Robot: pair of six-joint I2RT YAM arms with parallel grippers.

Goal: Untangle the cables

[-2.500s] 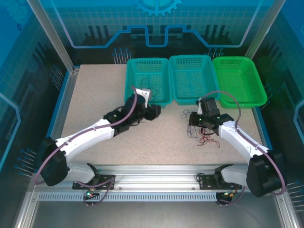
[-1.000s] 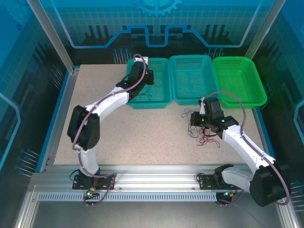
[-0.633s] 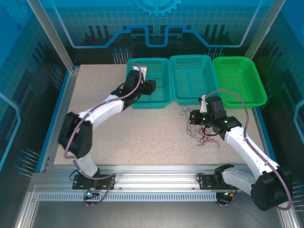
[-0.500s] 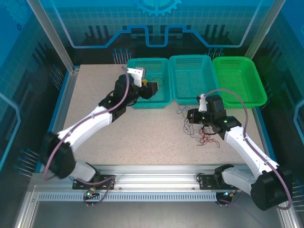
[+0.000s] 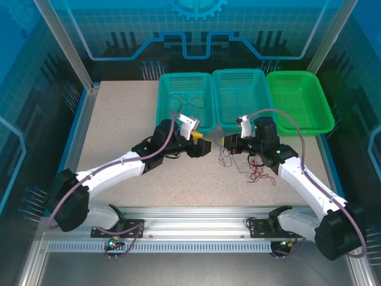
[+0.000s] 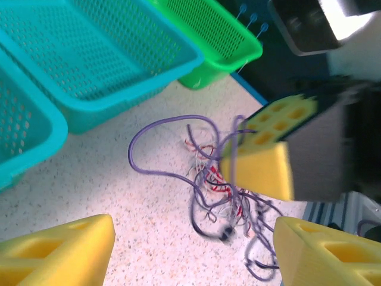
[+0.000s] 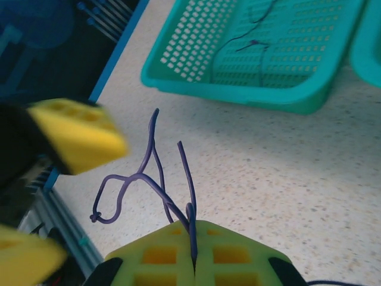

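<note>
1. The left gripper [image 6: 190, 253] hangs high over the speckled beige surface [image 5: 119, 131]. Its yellow foam-padded jaws are spread wide, with nothing between them.
2. The right gripper [image 7: 193, 250] faces it from close by, its jaws clenched on a thin purple cable [image 7: 143, 177] that comes up out of the seam between the two yellow pads.
3. This purple cable loops and curls in the air above the surface, in the gap between the two grippers, and two of its free ends point upward.
4. A loose tangle of thin purple, red and pale cables [image 6: 223, 199] lies on the surface on the near side of the baskets, close to the right gripper. In the top view its red strands [image 5: 260, 174] sit at the near edge of the heap.
5. Three perforated plastic baskets stand in a row along the far side of the surface. They are a dark teal basket [image 5: 172, 95] on the left, a lighter blue-green basket [image 5: 238, 98] in the middle and a bright green basket [image 5: 297, 101] on the right.
6. A single thin dark cable [image 7: 253, 43] lies on the floor of the dark teal basket, well apart from the tangle.
</note>
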